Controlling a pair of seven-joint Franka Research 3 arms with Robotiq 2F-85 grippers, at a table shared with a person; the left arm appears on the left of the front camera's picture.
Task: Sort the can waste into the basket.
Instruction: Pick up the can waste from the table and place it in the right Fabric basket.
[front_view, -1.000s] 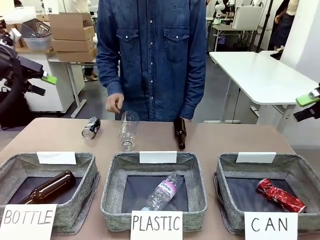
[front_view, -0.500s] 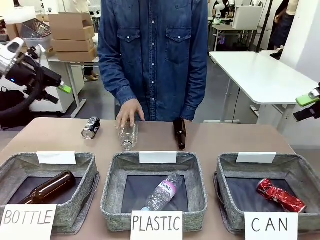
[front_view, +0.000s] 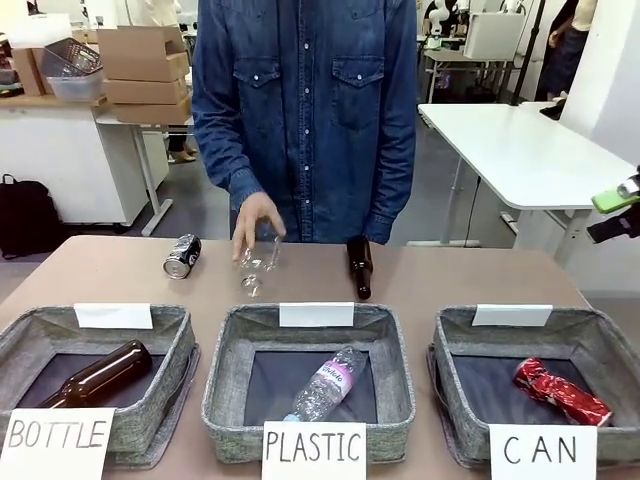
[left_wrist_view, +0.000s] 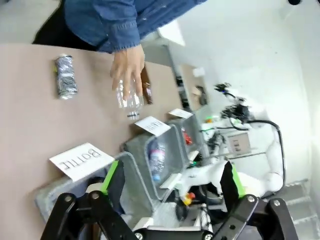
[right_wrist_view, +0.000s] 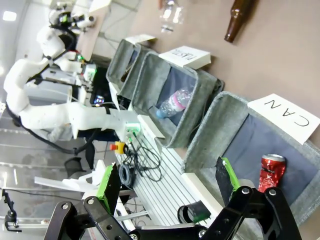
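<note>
1. My left hand (left_wrist_view: 171, 177) is holding its green-padded fingers wide apart, with nothing between them.
2. My right hand (right_wrist_view: 167, 182) is hovering off the right end of the bench (front_view: 480, 275). Its fingers are likewise spread and gripping nothing.
3. The dark can (front_view: 182, 255) is lying on its side on the far left part of the bench, outside every basket. It is lying well apart from both of my hands.
4. The red can (front_view: 560, 390) is lying dented inside the CAN basket (front_view: 455, 335), toward the basket's right side. This basket is standing at the right end of the near row.
5. The person's hand (front_view: 256, 222) is reaching down onto a clear bottle (front_view: 256, 268) at the far middle of the bench, to the right of the dark can. The bottle is showing blurred, so I cannot tell how it is lying.
6. A brown bottle (front_view: 359, 266) is lying on the bench just right of the clear bottle.
7. The PLASTIC basket (front_view: 225, 400) is holding a second clear bottle (front_view: 325, 385), and the BOTTLE basket (front_view: 180, 350) is holding a second brown bottle (front_view: 100, 375).
</note>
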